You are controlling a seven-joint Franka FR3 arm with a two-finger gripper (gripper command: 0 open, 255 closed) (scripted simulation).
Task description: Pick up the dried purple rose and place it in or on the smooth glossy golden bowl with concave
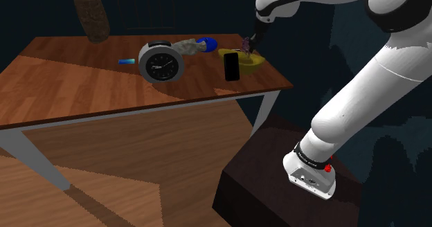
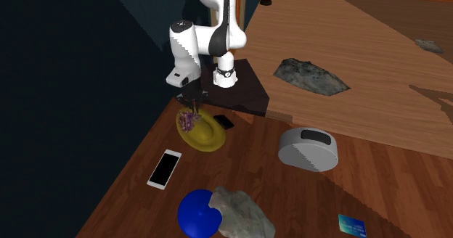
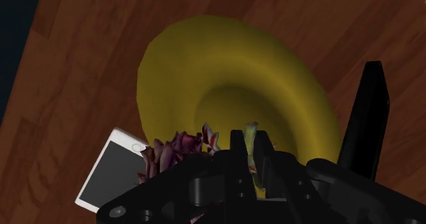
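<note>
- Yellow-gold and glossy, the bowl (image 1: 250, 61) sits at the right end of the wooden tabletop (image 1: 76, 87) in the shoulder view, on the side nearest the robot's stand (image 1: 277, 184).
- One purple rose (image 3: 174, 151) is there. It is dried and dark. Its pale stem is pinched in the black gripper (image 3: 252, 154), which is clenched on it.
- The rose hangs in the air just over the bowl's rim, not yet resting in the bowl.
- Two phones lie close by. A dark phone (image 1: 231, 66) stands just beside the bowl on its near side in the shoulder view. A white phone (image 2: 165, 168) lies flat on the tabletop near the bowl's other side.
- In the wrist view the white phone pokes out from under the blossom, so it sits almost beneath the gripper.
- One round grey clock (image 1: 160, 62) with a black face stands upright to the left of the bowl in the shoulder view, apart from it.
- One blue round thing (image 2: 196, 213) and one grey crumpled lump (image 2: 241, 213) touch each other at the far edge, behind the clock.
- One small blue card (image 1: 127, 61) lies flat to the left of the clock.
- One grey rock-like shape (image 2: 311, 77) lies on the floor beyond the stand, well away from the tabletop.
- One brown woven thing (image 1: 91, 14) hangs at the far left.
</note>
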